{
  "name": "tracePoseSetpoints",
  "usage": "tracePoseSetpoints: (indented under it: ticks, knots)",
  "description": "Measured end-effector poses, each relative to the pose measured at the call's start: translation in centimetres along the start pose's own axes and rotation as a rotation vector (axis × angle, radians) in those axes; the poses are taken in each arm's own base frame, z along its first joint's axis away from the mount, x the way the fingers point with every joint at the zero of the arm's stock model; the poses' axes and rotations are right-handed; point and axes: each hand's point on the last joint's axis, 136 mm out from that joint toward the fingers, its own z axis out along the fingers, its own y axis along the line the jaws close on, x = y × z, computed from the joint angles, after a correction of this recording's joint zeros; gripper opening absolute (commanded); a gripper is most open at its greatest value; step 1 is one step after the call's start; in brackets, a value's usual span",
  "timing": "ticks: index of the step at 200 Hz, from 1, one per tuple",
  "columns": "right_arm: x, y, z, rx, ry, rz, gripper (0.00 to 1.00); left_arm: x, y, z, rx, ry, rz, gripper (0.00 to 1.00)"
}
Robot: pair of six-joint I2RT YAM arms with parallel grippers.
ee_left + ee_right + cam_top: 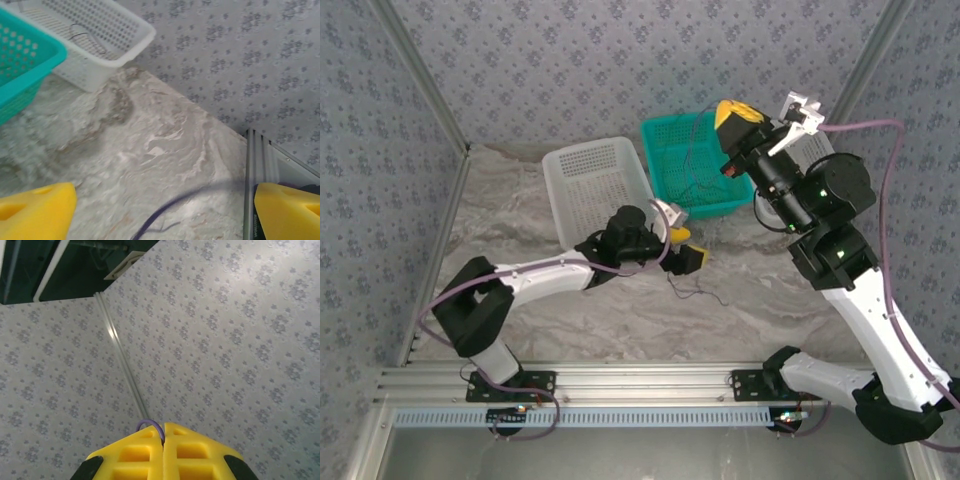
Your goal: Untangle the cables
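- Aluminium rail [620, 385] runs along the near edge. The table [570, 320] is matte with grey-white marble swirls.
- left gripper [165, 197] sits low over the table, yellow foam pads wide apart, gripping nothing.
- cables [692, 291]: hair-thin dark strands lie loose on the table near that claw.
- white basket [590, 185] is perforated plastic with a thin dark wire [85, 34] inside. The teal basket [685, 165] is just beside it.
- right gripper [164, 429] is raised above the teal basket, pads pressed together on a purple cable loop [150, 426].
- Walls [620, 70] are grey with a floral print.
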Motion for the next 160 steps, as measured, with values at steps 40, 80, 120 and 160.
tracePoseSetpoints:
  ticks: [40,80,120,160]
  knots:
    - [-5.4,-1.8,-1.2,0.151,-0.093,-0.05,0.0,3.4,1.9,1.5,-0.072,0.055,-0.051,0.87]
    - [-12.9,-5.1,-3.7,0.36,-0.259,-0.101,0.0,10.2,6.0,-0.8,-0.235,0.146,-0.137,0.85]
    - [-15.8,-9.6,-4.4,0.542,-0.325,-0.142,0.0,10.0,5.9,-2.4,-0.267,0.132,-0.125,0.79]
    - [-16.1,-16.1,-3.7,0.706,-0.326,-0.124,0.0,7.4,4.8,-2.8,-0.248,0.076,-0.078,0.58]
